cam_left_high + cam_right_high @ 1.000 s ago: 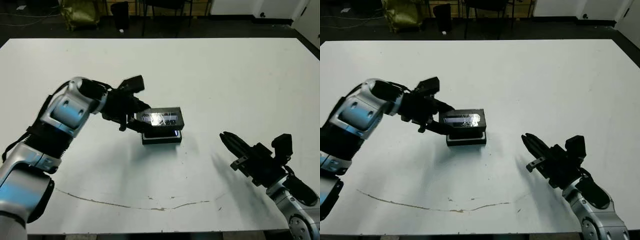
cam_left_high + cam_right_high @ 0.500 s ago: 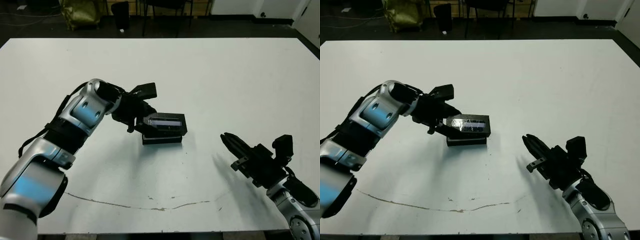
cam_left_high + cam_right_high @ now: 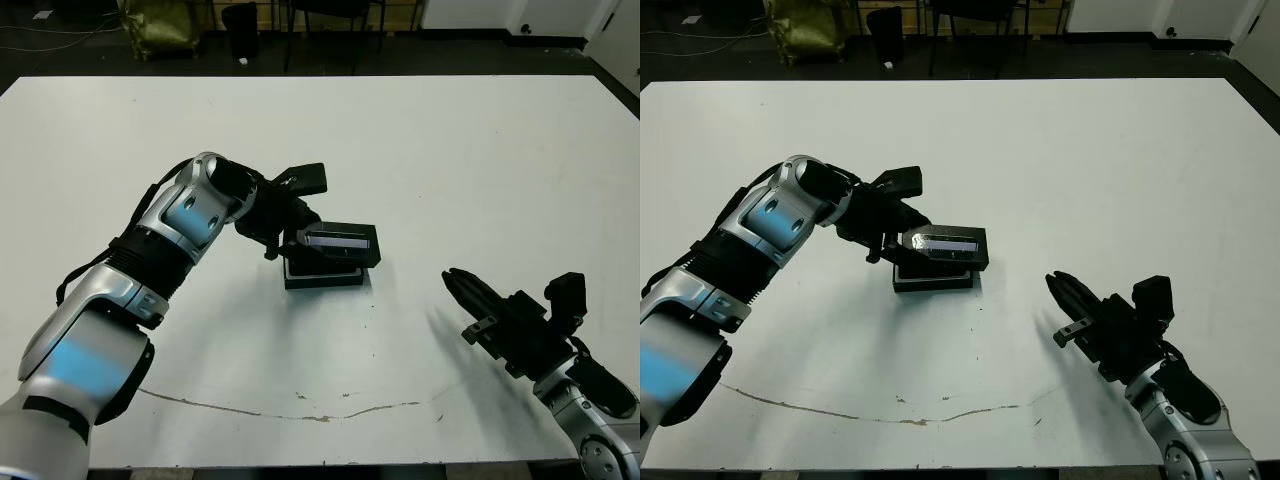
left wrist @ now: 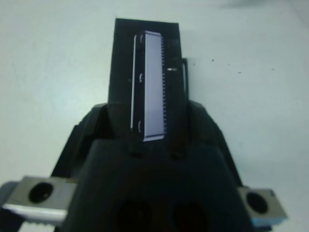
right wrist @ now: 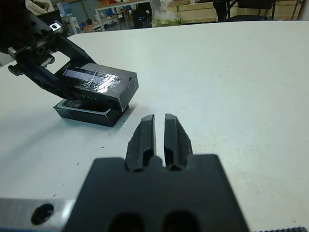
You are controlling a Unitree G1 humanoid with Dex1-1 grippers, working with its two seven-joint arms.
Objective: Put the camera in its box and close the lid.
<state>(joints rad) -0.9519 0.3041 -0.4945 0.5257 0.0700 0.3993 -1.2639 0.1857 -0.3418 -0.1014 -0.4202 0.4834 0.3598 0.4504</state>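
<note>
**Lid held over box, not seated**

Left gripper [image 3: 300, 238] clamped on lid [image 3: 341, 243] at one short end. Lid w/ glossy silver-grey strip up, sat above box [image 3: 322, 274], offset toward surface's right edge and overhanging box on that side; resting slightly askew, not flush, one corner raised in right wrist view. Box flat on white surface [image 3: 450, 170], roughly mid-surface, a bit toward left edge. Thin pale line seen along box's near wall under lid; interior hidden, so camera not visible – couldn't tell if inside.

Right gripper [image 3: 456, 283] near front-right corner of surface, well apart from box and lid, holding nothing. Fingers [image 5: 145, 133] nearly together, only narrow slit between. Faint brown curved mark along surface's front edge.
</note>
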